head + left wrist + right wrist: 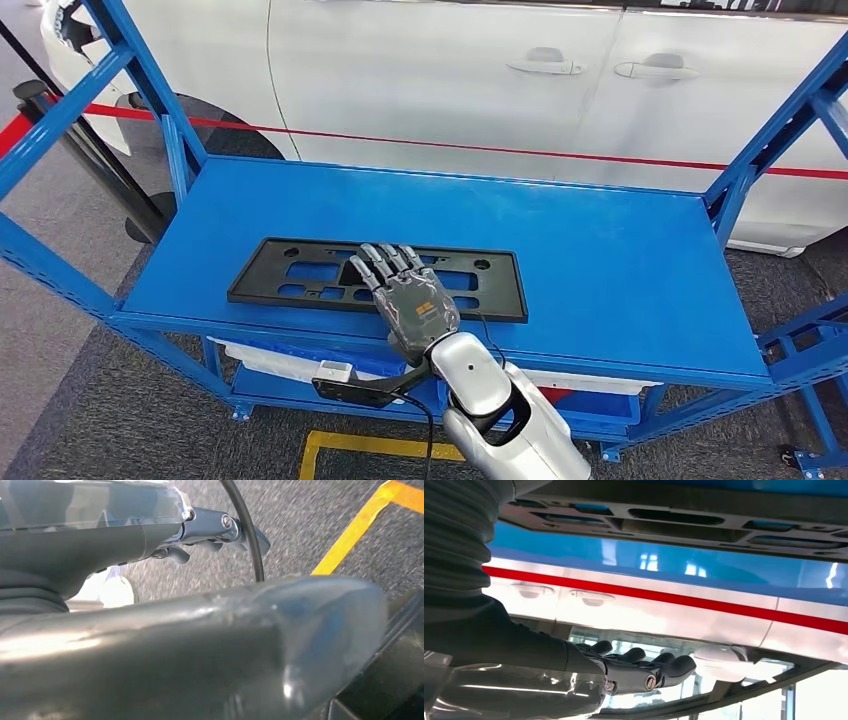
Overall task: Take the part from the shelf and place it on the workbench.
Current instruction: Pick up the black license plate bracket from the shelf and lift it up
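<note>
Fig.: right hand (412, 300) hovers w/ fingers apart, holding nothing, over black part (300, 268) lying flat near shelf (620, 260) front edge, prob. lining up a grasp. Left hand (210, 530): state unclear.

Right hand (415, 300) over black part (300, 283)

part (300, 273): flat black plastic plate, long and rectangular, like a licence-plate holder
openings: several rectangular cut-outs along its length, small round holes near the corners
pose: lying flat, long side almost parallel to the front edge of the shelf top, slightly skewed
place: on the blue shelf (600, 260) top, near the front edge, left of centre; well clear of the right edge and back edge
state: lying on the shelf, partly covered at its middle
</note>
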